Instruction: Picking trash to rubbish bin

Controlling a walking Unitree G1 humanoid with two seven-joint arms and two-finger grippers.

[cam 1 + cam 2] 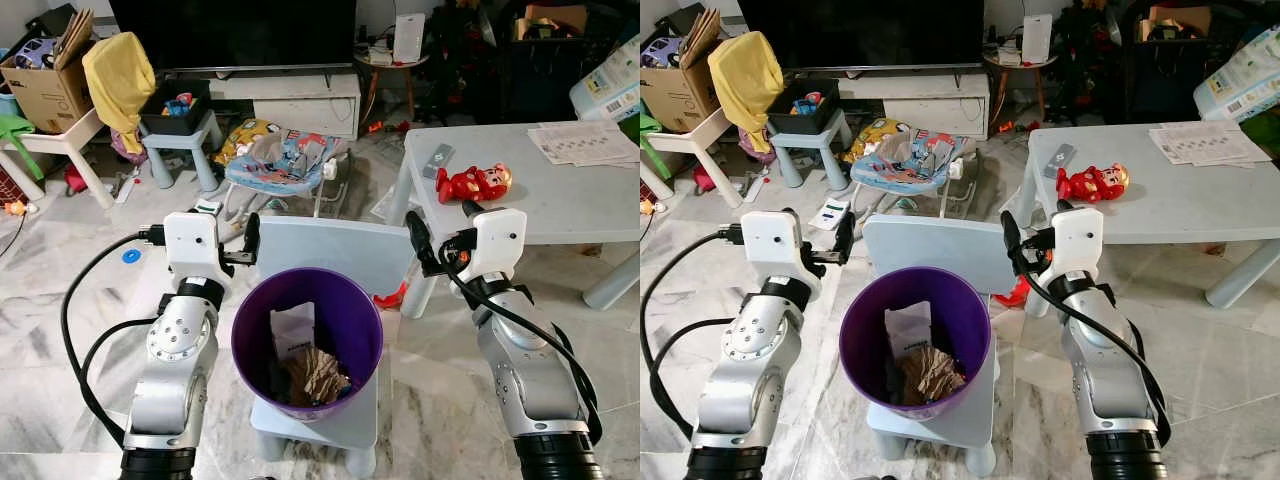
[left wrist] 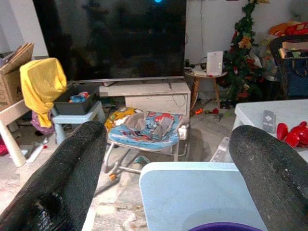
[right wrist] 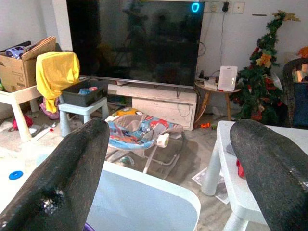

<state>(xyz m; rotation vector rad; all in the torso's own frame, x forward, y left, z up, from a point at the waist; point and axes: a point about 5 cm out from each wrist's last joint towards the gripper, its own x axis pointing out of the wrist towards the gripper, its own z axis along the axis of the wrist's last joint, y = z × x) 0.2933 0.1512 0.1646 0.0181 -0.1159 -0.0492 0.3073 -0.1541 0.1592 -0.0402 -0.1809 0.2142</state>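
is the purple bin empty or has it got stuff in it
Not empty: the purple bin, upright on a small chair, holds crumpled brown paper and a white wrapper.

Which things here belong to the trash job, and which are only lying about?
For the job:
- purple bin on the small chair
- crumpled brown paper and white wrapper inside it
- left gripper and right gripper, both open and holding nothing

Just lying about:
- red toy and remote on the table
- baby bouncer
- yellow cloth
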